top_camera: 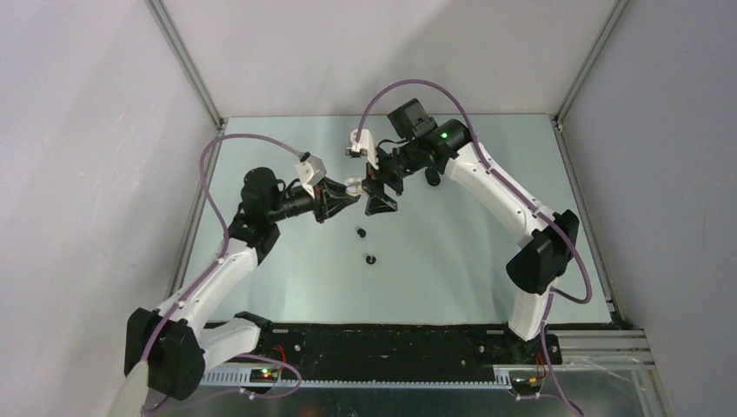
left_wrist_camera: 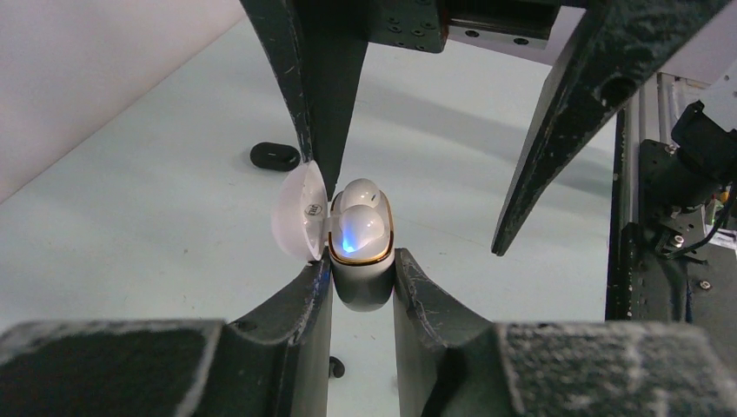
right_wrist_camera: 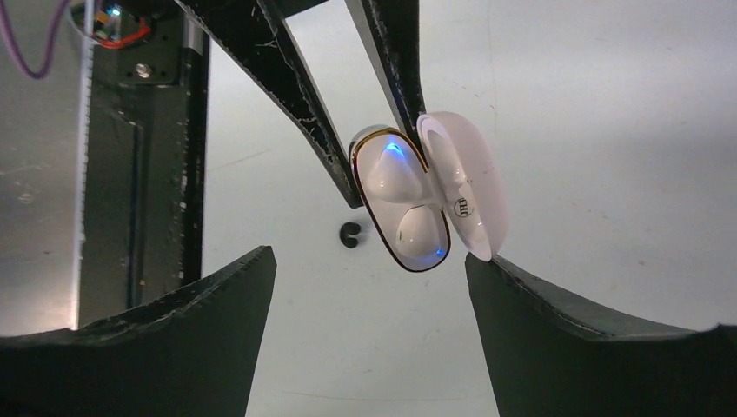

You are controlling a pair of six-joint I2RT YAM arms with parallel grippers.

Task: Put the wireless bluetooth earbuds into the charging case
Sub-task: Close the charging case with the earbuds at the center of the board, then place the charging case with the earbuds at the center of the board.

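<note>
My left gripper (top_camera: pixel 348 193) (left_wrist_camera: pixel 362 261) is shut on the base of a white charging case (left_wrist_camera: pixel 361 276) and holds it above the table. Its lid (left_wrist_camera: pixel 300 213) is open. Two white earbuds (left_wrist_camera: pixel 362 193) (left_wrist_camera: pixel 359 228) sit in the case, one lit by a blue light. My right gripper (top_camera: pixel 375 198) (right_wrist_camera: pixel 369 261) is open, its jaws on either side of the case (right_wrist_camera: pixel 408 204); one fingertip (right_wrist_camera: pixel 487 265) is at the lid (right_wrist_camera: pixel 465 195). Two black earbuds (top_camera: pixel 360 233) (top_camera: pixel 370 259) lie on the table below.
A black pebble-shaped case (left_wrist_camera: pixel 275 155) lies shut on the table beyond the white one. One black earbud (right_wrist_camera: pixel 349 234) shows under the held case. Grey walls enclose the table on three sides.
</note>
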